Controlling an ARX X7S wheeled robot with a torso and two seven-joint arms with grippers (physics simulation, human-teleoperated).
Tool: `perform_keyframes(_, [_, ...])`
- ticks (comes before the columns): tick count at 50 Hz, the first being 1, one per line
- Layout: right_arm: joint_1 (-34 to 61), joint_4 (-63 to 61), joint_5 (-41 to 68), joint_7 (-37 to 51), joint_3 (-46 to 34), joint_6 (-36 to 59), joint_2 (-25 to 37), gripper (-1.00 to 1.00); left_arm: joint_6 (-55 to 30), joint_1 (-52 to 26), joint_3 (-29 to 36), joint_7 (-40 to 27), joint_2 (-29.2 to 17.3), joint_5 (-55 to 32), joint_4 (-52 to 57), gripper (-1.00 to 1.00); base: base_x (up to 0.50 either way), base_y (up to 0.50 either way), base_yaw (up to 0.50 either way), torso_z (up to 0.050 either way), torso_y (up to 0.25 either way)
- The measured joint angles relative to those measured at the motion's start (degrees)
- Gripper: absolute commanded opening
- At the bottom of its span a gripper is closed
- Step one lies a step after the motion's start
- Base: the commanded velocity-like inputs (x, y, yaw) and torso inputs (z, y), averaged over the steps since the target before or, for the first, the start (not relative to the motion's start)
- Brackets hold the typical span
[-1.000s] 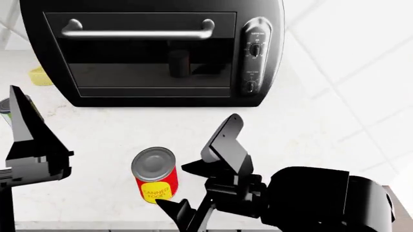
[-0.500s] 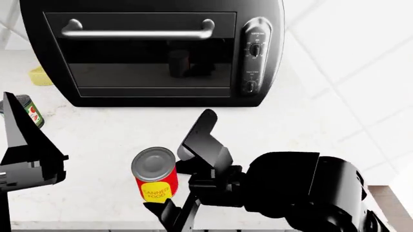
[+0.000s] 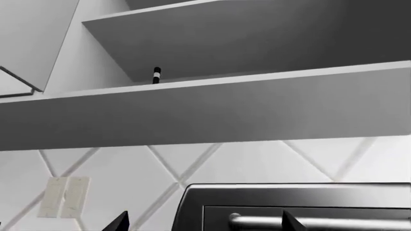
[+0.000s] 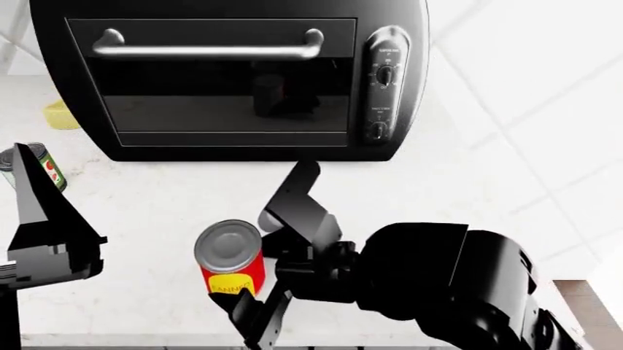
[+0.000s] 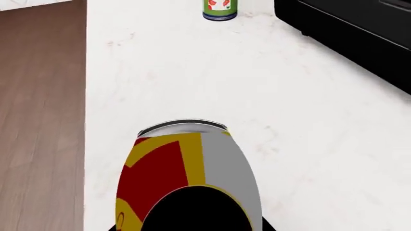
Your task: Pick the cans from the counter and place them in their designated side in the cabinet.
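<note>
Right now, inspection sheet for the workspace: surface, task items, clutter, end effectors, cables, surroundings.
Surface: white counter, speckled, no spills seen.
Task items: red can upright near the front edge; green can upright at far left, partly hidden.
Clutter: yellow lump beside the black toaster oven.
End effectors: right end effector open, fingers either side of the red can, contact unclear; left end effector raised, empty, state unclear.
Cables: nothing seen.
Surroundings: open cabinet shelf above, diagonal-tiled wall, wall switch, wood floor.
</note>
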Motion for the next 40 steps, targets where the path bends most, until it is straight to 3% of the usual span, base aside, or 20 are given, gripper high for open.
perform_keyframes(20, [-2.85,-11.75,8.46,16.46,10.89,2.76,-0.77,-1.0,-3.98,-0.79,0.7,-0.86,-1.97,-0.93,0.84,1.0,0.0,0.0,0.0,0.0,0.001])
perform_keyframes(30, [0.56,-17.18,21.73,33.19,18.55,7.28,-2.89,-1.0,-11.97,-1.62,1.13,-2.53,-3.96,-2.13,1.81,1.0,0.0,0.0,0.0,0.0,0.0])
perform_keyframes(40, [1.93,-19.42,27.52,40.91,21.8,7.92,-3.33,-1.0,-22.2,-2.27,0.92,-4.57,-6.01,-5.13,3.34,1.0,0.0,0.0,0.0,0.0,0.0])
